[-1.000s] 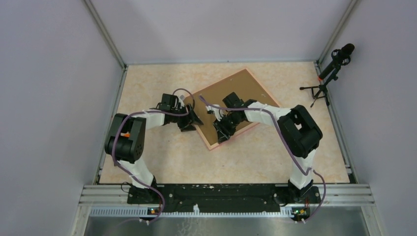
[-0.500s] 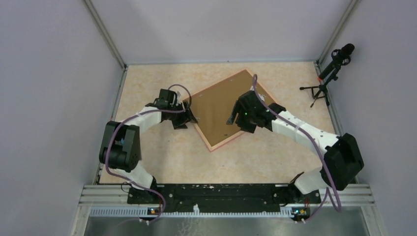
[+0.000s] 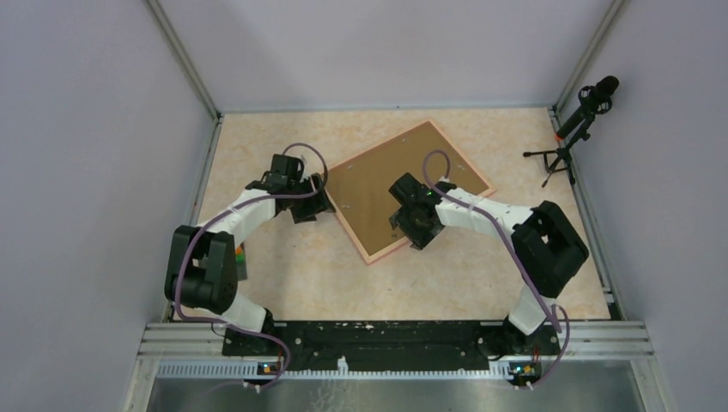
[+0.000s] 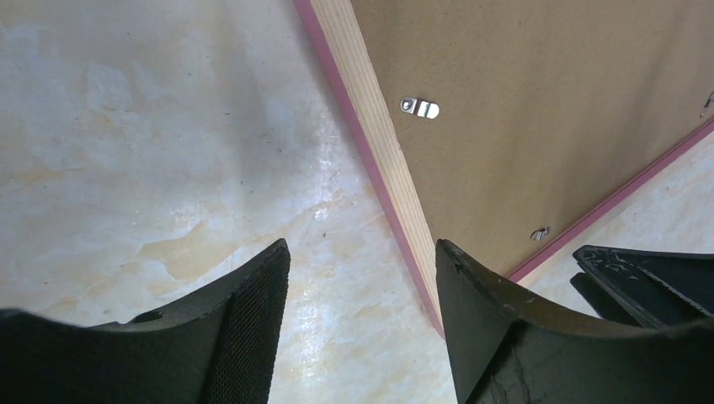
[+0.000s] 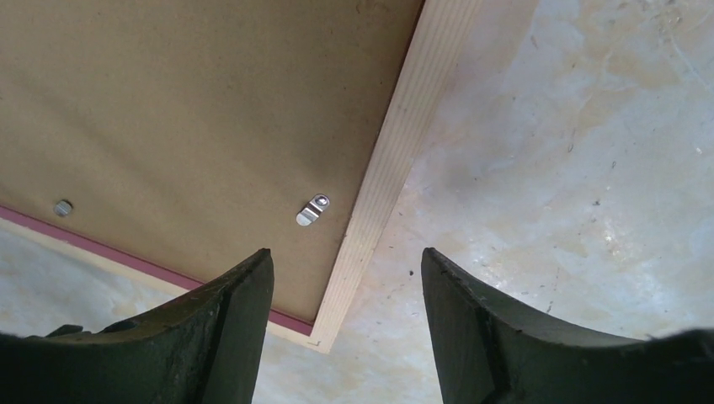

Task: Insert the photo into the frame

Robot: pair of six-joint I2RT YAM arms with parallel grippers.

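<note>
Top: frame [image 3: 349, 223] face-down, far-centre of tabletop [image 3: 300, 283], long axis near-left to far-right, backing board [image 3: 378, 184] on it; photo not seen. L gripper [image 3: 312, 206] by left corner, R gripper [image 3: 415, 228] over near-right edge.
L wrist: jaws apart, empty, frame rail [image 4: 370, 143] between.
R wrist: same.

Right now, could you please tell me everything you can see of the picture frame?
The frame lies face down on the marbled table, turned diagonally. Its rim is pale ribbed wood with a pinkish outer edge. A brown backing board fills it, with small metal clips. The left gripper and right gripper hover open over it.
</note>
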